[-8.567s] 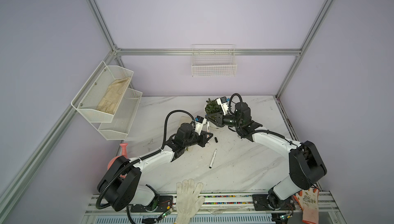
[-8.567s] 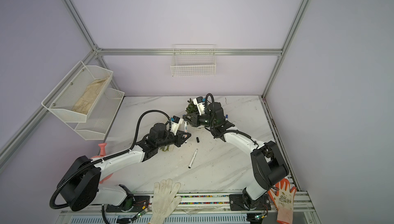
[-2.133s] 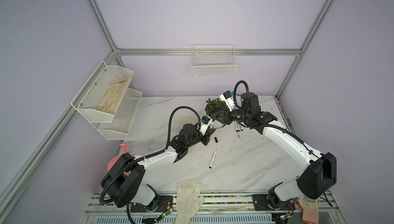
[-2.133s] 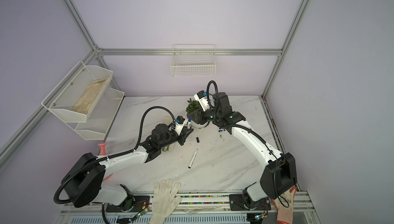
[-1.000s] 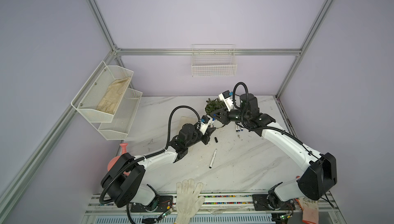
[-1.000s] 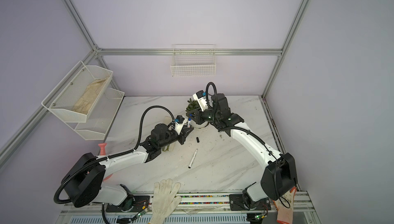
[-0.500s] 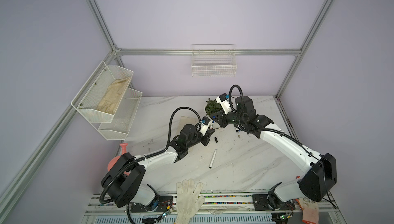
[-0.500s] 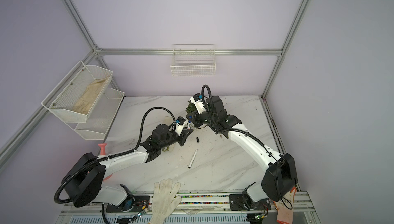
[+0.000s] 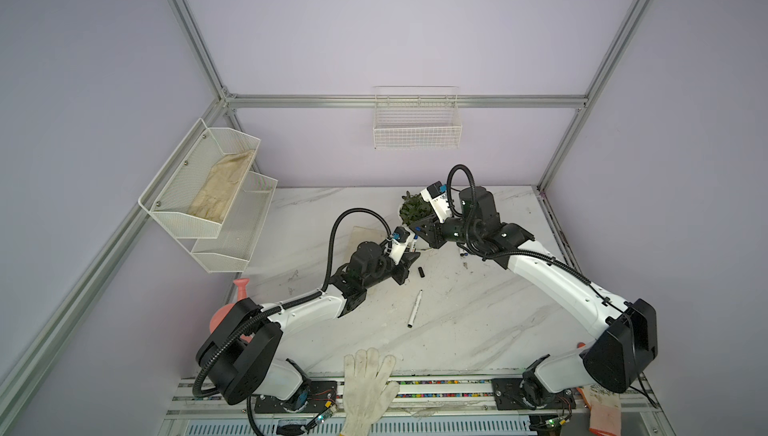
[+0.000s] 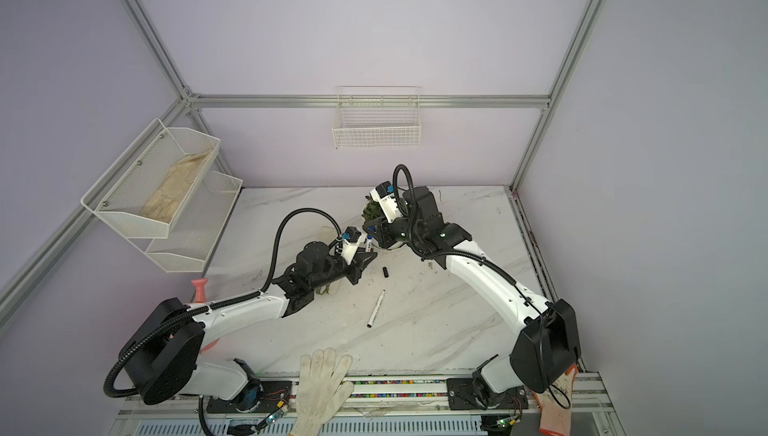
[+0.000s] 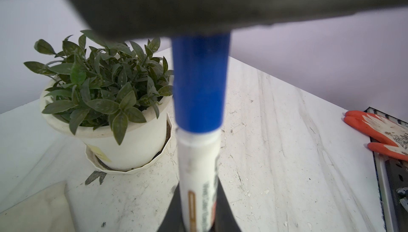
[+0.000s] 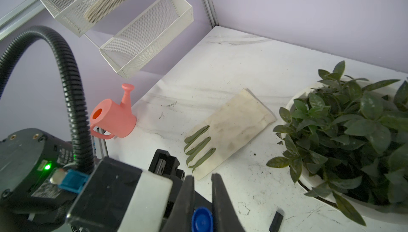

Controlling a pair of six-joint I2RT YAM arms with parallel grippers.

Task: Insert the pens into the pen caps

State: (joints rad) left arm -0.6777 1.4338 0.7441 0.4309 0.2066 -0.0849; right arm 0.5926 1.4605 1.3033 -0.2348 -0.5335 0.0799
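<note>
Pen (image 9: 414, 308) lies loose on the scuffed marble table (image 9: 478, 322), lilac walls (image 9: 374, 18) around.

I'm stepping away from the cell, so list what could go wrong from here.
1. The right gripper is shut on the blue cap over the pen in the left gripper; a white ring shows under the cap, so it may not be fully seated.
2. Both work close by the plant pot; pulling apart could bump it.
3. The black cap lies loose nearby and might get knocked away.
</note>
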